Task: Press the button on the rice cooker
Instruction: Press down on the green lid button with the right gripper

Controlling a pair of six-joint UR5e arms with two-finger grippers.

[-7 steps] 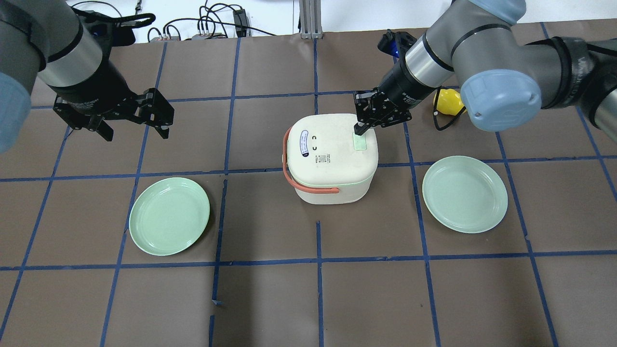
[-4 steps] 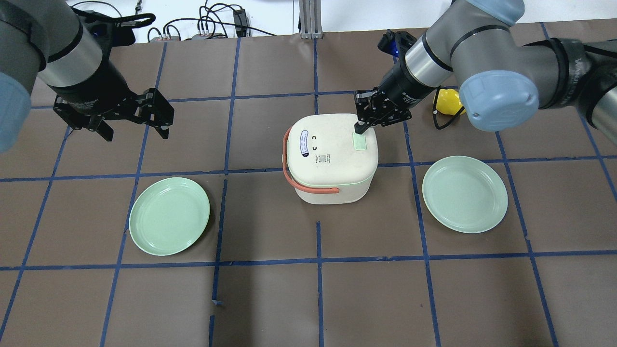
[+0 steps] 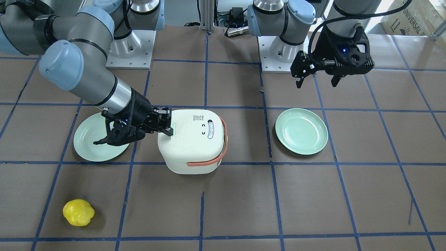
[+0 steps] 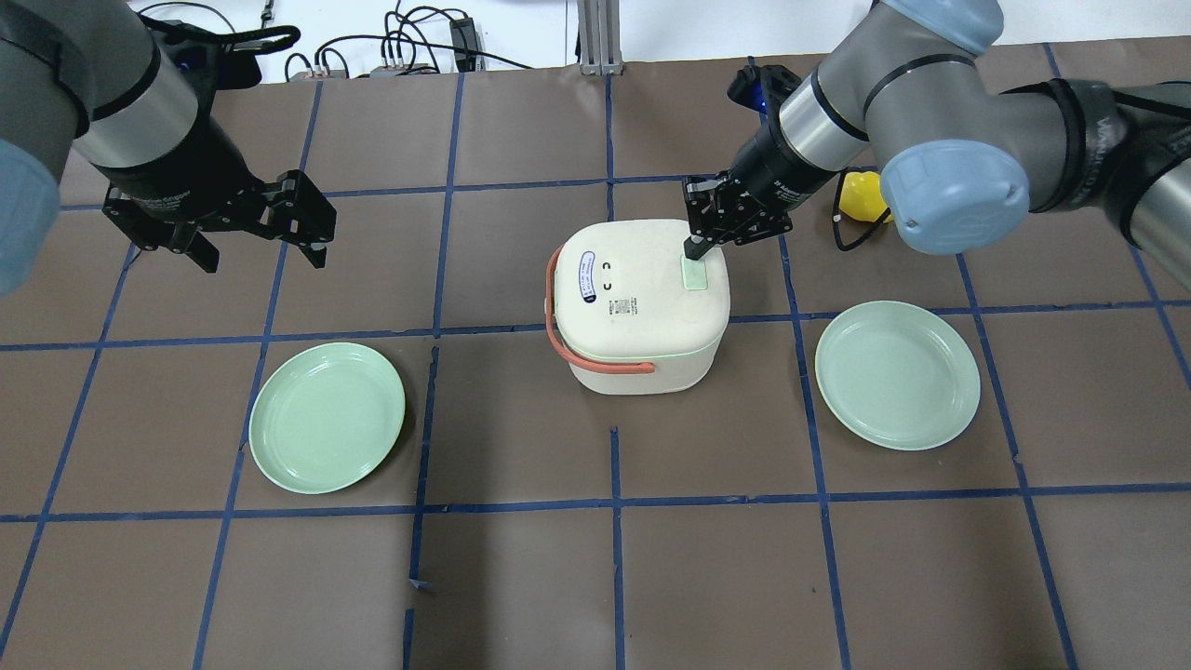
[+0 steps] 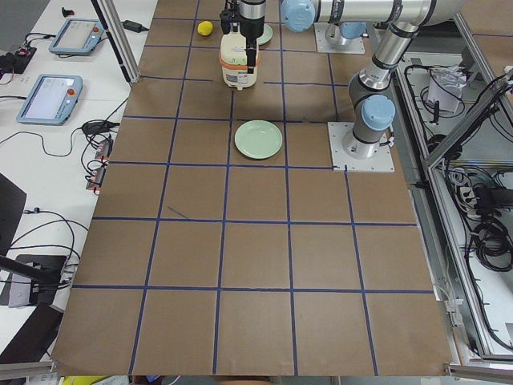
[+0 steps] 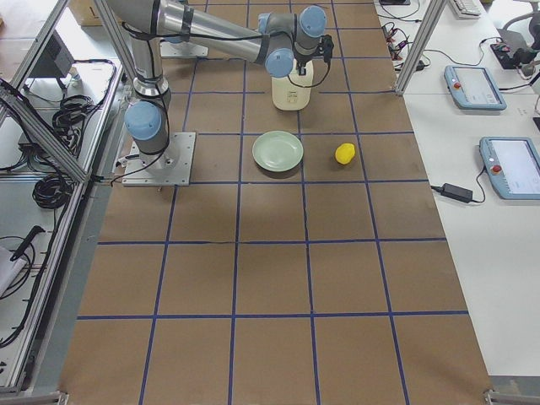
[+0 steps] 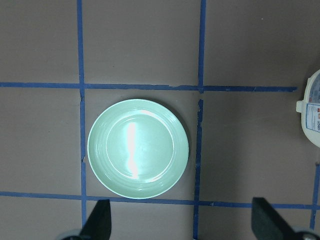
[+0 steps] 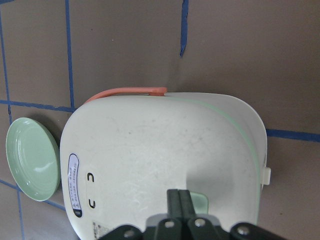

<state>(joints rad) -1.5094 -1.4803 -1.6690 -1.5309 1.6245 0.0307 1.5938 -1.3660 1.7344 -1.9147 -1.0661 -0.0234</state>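
A cream rice cooker (image 4: pixel 637 302) with an orange handle stands mid-table. Its pale green button (image 4: pixel 694 273) is on the lid's right side. My right gripper (image 4: pixel 693 247) is shut, its tip at the button's far end; whether it touches the button I cannot tell. In the right wrist view the shut fingers (image 8: pixel 180 204) cover part of the button (image 8: pixel 198 202). The front-facing view shows the same gripper (image 3: pixel 169 131) at the cooker's (image 3: pixel 193 144) edge. My left gripper (image 4: pixel 262 249) is open and empty, high over the table's left side.
Two green plates lie on the table, one left (image 4: pixel 327 416) and one right (image 4: pixel 897 374) of the cooker. A yellow toy pepper (image 4: pixel 858 198) lies behind my right arm. Cables run along the far table edge.
My right arm has shifted slightly, with the gripper tip staying at the button's far end. The left arm has not moved.
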